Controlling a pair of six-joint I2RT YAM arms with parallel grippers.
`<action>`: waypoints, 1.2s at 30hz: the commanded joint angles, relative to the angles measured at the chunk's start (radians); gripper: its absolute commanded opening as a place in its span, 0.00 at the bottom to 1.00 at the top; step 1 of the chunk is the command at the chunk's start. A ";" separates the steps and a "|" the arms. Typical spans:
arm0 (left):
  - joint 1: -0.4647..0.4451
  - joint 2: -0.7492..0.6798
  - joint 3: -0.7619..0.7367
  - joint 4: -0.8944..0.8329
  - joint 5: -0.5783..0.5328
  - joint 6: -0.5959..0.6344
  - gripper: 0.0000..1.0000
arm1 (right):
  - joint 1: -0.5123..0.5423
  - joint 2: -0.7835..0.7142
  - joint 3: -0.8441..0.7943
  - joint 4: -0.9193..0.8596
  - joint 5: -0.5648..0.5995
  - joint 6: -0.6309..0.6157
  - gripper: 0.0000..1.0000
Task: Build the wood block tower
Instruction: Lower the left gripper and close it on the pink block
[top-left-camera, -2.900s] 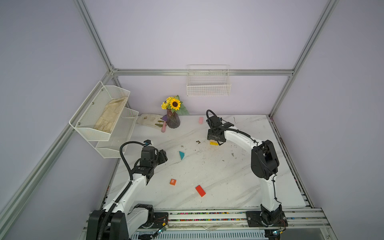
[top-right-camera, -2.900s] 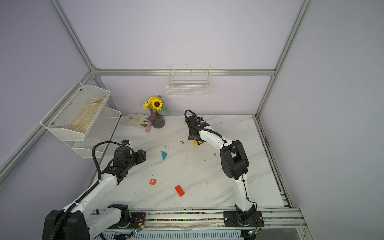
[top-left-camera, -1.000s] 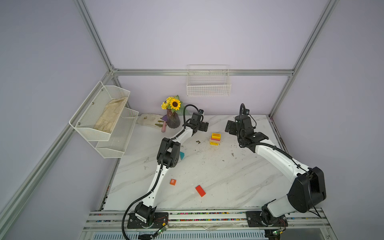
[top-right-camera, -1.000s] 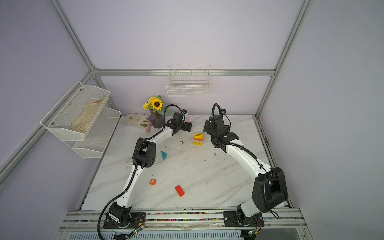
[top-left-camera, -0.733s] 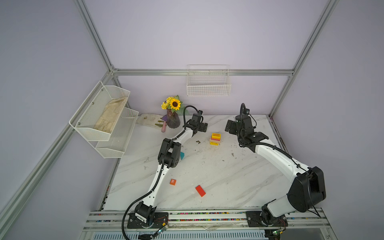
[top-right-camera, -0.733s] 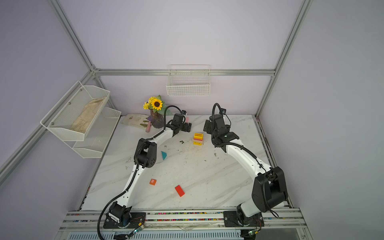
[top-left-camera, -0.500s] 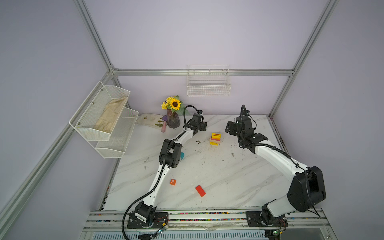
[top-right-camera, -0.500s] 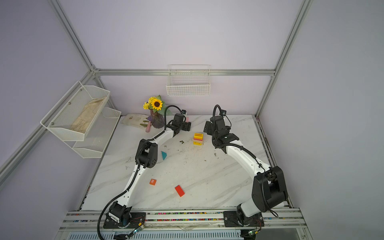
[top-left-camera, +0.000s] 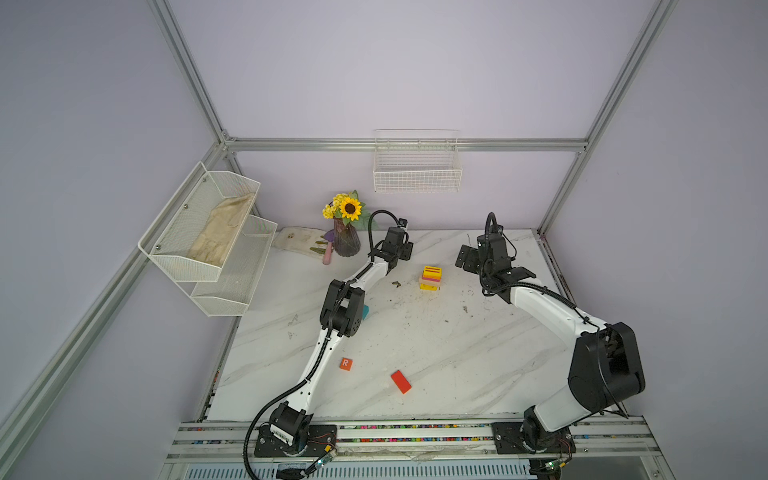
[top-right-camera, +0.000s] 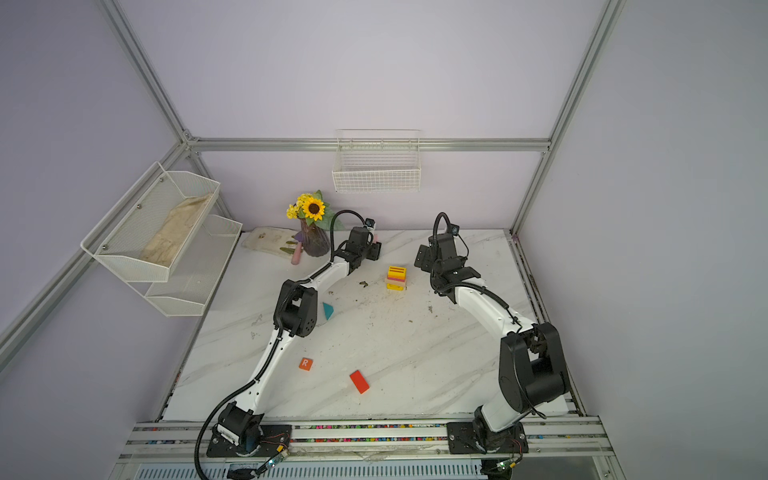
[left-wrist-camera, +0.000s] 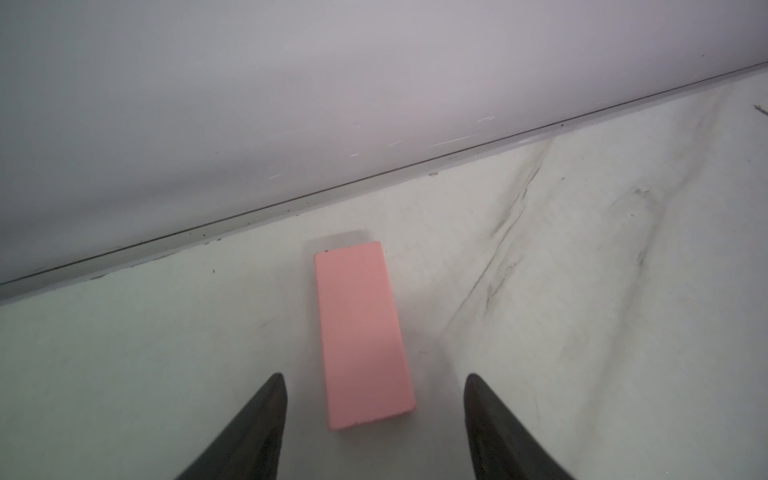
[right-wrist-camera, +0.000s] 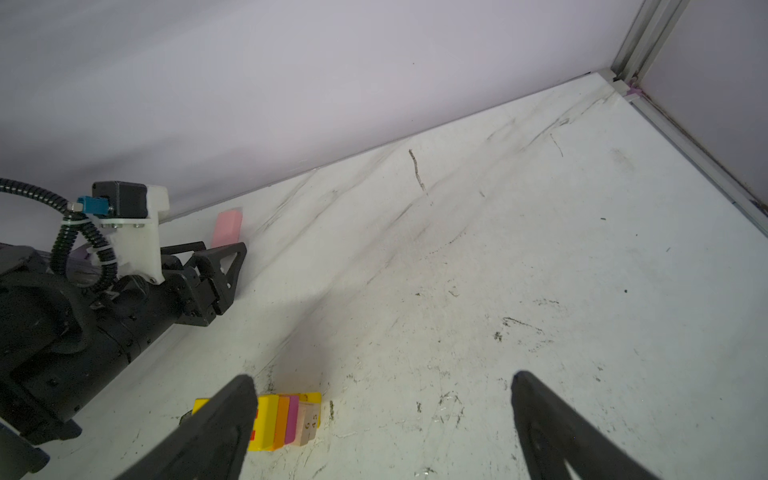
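Top views, 12 o'clock = back wall. The tower (top-left-camera: 431, 278) (top-right-camera: 396, 277) stands on the table (top-left-camera: 436, 340) a bit toward 12 from the middle. It has a yellow slab with red stripes on top, magenta and tan layers under it, and yellow at the base. The right wrist view also shows it (right-wrist-camera: 286, 419), partly behind one fingertip, with an orange layer and a tan piece with printed digits.

Left arm (top-left-camera: 374, 270) stretches out to about 11 o'clock of the tower, close to the back wall. Left jaws are parted, one on each side of the near end of a pink block (left-wrist-camera: 361, 332) lying flat on the table. A gap shows on both sides, so there is no contact and no grip. The block's far end is near the wall edge. It also shows in the right wrist view (right-wrist-camera: 227, 228), just past the left jaws.

Right arm (top-left-camera: 540, 303) comes in from 4 o'clock. Right jaws are spread wide with nothing between them, at about 2–3 o'clock of the tower and clear of it.

Loose blocks:
- Teal triangle (top-left-camera: 365, 311) (top-right-camera: 328, 310) is at 8 o'clock of the tower, partly hidden by the left arm's elbow.
- Orange R cube (top-left-camera: 345, 364) (top-right-camera: 305, 363) is at 7 o'clock, toward the front edge.
- Red block (top-left-camera: 401, 381) (top-right-camera: 359, 381) is at 6 o'clock, flat and angled.

Sunflower vase (top-left-camera: 346, 243) (top-right-camera: 314, 243) is at 10 o'clock of the tower by the back wall. Wire basket (top-left-camera: 417, 174) hangs on the back wall at 12. A two-tier mesh shelf (top-left-camera: 208, 237) on the wall at 9 holds a pale cloth.
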 joint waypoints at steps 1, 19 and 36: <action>-0.004 0.004 0.110 0.040 0.004 0.016 0.61 | -0.010 -0.009 -0.021 0.033 -0.019 0.013 0.97; -0.004 -0.010 0.088 0.040 -0.023 0.010 0.35 | -0.026 -0.055 -0.055 0.038 -0.040 0.029 0.97; -0.004 -0.273 -0.289 0.069 0.022 -0.030 0.16 | -0.036 -0.044 -0.046 0.036 -0.063 0.032 0.97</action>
